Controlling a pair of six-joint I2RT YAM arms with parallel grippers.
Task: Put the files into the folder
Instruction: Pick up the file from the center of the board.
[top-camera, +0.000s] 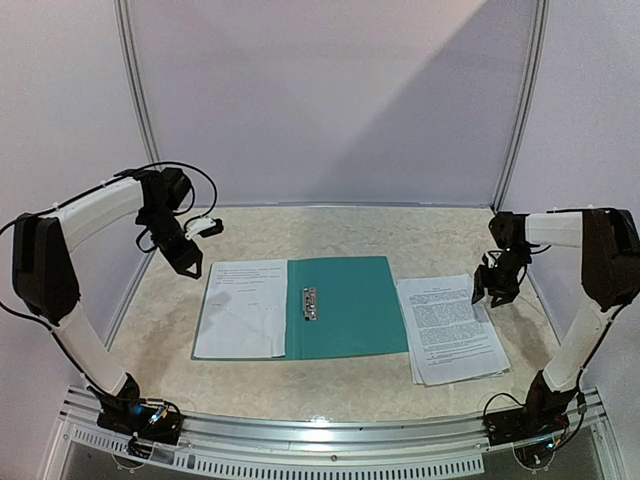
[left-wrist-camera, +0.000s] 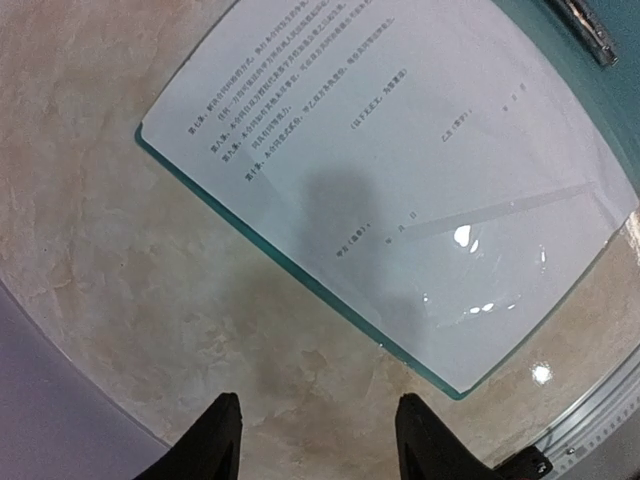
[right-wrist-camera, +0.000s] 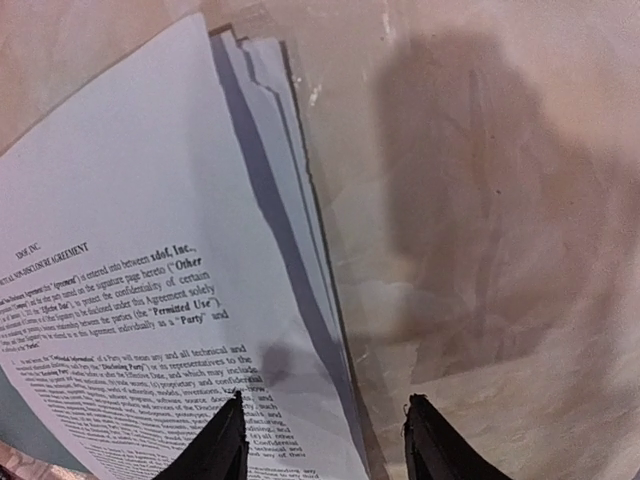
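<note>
Files (top-camera: 455, 330) stacked on table (top-camera: 350, 235), right of open folder (top-camera: 350, 300). Thin, floppy, likely slippery; best pinched at fanned far-right edge. Right tool (top-camera: 487, 297) parted, empty, hovering there; left tool (top-camera: 189, 268) parted, empty, far-left of folder

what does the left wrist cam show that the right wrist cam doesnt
Only the left wrist view: one sheet lying on the open folder, plus a bit of the clip. Only the right wrist view: the loose stack of printed sheets, edges fanned, lying on the table. Both: an open, empty gripper above the table, the left gripper and the right gripper.
</note>
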